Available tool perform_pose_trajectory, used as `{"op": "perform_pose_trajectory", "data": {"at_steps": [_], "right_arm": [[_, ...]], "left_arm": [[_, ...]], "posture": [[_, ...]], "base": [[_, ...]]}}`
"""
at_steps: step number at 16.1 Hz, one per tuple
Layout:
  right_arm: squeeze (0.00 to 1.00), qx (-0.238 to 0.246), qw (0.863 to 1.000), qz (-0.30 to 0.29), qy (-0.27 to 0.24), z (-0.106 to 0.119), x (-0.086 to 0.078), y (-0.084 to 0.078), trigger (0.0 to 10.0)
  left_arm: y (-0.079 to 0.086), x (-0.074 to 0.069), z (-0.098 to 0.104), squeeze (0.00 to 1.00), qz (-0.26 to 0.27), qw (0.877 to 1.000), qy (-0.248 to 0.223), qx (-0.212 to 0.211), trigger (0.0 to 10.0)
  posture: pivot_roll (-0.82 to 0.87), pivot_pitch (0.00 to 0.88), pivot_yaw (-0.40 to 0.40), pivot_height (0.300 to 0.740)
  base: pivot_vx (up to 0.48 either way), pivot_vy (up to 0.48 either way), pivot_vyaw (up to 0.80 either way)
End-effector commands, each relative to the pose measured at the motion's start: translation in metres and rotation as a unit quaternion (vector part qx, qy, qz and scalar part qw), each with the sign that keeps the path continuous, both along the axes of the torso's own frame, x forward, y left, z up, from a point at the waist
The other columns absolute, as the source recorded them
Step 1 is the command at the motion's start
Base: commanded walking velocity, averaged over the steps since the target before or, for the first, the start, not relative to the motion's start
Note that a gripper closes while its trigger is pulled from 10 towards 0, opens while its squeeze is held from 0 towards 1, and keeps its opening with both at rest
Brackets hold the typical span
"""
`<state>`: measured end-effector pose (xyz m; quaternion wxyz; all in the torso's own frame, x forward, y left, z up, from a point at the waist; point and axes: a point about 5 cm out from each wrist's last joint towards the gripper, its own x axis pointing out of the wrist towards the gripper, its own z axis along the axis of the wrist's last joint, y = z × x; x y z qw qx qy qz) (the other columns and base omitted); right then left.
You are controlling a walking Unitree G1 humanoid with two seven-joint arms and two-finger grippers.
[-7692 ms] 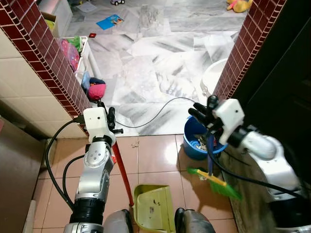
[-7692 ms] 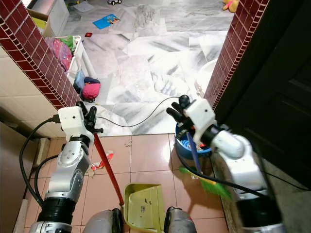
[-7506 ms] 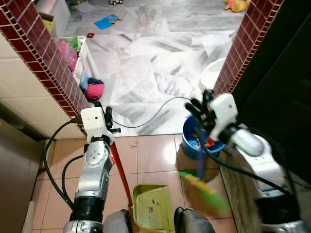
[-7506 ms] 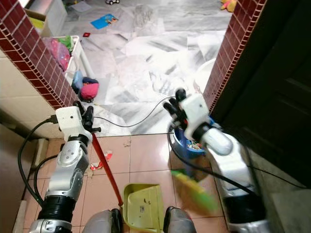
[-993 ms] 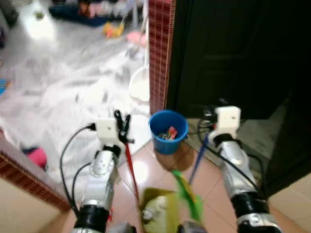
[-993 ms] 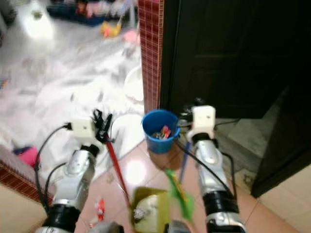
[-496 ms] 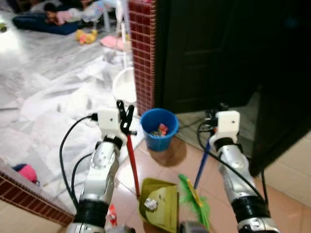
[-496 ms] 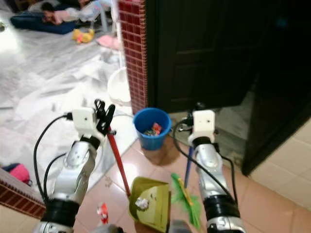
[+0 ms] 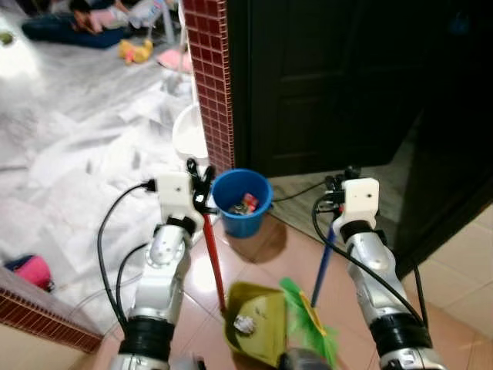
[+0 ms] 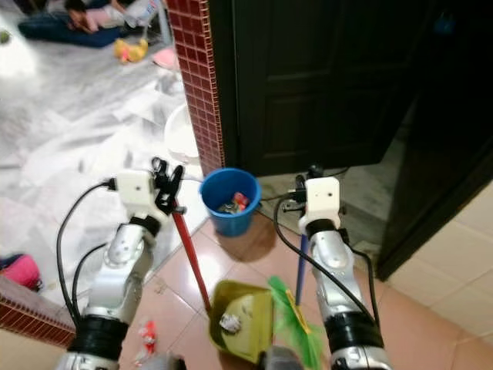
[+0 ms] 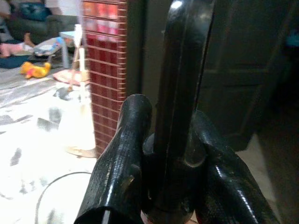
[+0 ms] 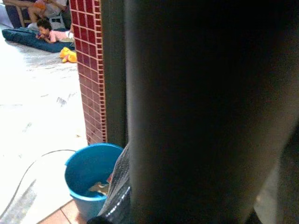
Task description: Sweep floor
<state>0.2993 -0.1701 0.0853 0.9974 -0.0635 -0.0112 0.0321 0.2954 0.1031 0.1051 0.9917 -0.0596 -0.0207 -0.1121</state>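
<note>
- Far left of the blue bucket: a pink soft bundle on grey-veined marble floor, glossy and slick, with a low maroon brick wall at the near edge.
- Left of the bucket: left gripper raised well above bucket height, black fingers pinched around the top of the dustpan's red handle; gripped high, probably so the pan can sit flat without the body bending.
- Below and just right of the bucket: olive-green plastic dustpan, scoop-shaped, mouth turned toward the broom, a crumpled whitish wad of paper already inside.
- Bucket itself: round, smooth blue plastic, scraps of coloured rubbish inside, standing on glazed terracotta tiles at the foot of the maroon tiled pillar; likely the place for tipping out the pan.
- Below and right of the bucket: broom head with frayed bright-green bristles, touching the pan's open edge, angled as if pushing debris in.
- Right of the bucket: right gripper on the upper end of the blue broom stick; whether its fingers press together on it cannot be told.
- Behind the bucket: dark panelled wooden door.
</note>
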Motion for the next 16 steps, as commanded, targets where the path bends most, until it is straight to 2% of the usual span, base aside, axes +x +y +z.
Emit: {"op": "perform_pose_trajectory", "data": {"at_steps": [1,6,9,12,14,16], "right_arm": [[0.0,-0.017,1.0,0.008,-0.016,0.007,0.001,0.001,10.0],[0.0,-0.025,1.0,-0.001,-0.013,0.007,-0.001,-0.012,10.0],[0.0,-0.031,0.999,0.006,-0.017,0.009,-0.001,-0.014,10.0],[0.0,-0.064,0.998,-0.009,-0.001,0.002,-0.005,-0.027,10.0],[0.0,-0.077,0.997,-0.019,0.014,-0.004,-0.008,-0.036,10.0],[0.0,-0.078,0.997,-0.02,0.018,-0.006,-0.009,-0.036,10.0]], "left_arm": [[0.0,0.004,0.011,0.0,0.002,1.0,-0.02,-0.011,10.0],[0.005,0.006,0.008,0.0,0.016,1.0,-0.012,-0.01,10.0],[0.015,0.011,0.012,0.0,0.066,0.997,-0.012,-0.033,10.0],[0.029,0.017,0.031,0.0,0.116,0.991,-0.041,-0.048,10.0],[0.042,0.023,0.055,0.0,0.159,0.983,-0.079,-0.056,10.0],[0.057,0.027,0.082,0.0,0.21,0.968,-0.12,-0.063,10.0]], "posture": [[-0.06,0.0,0.057,0.74],[-0.06,0.0,0.058,0.74],[-0.06,0.0,0.056,0.74],[-0.06,0.0,0.051,0.74],[-0.06,0.0,0.051,0.74],[-0.06,0.0,0.051,0.74]], "base": [[0.0,-0.465,0.0],[0.0,-0.427,0.0],[0.0,0.0,0.0],[0.0,0.0,0.0],[0.0,0.0,0.0],[0.0,0.0,0.0]]}}
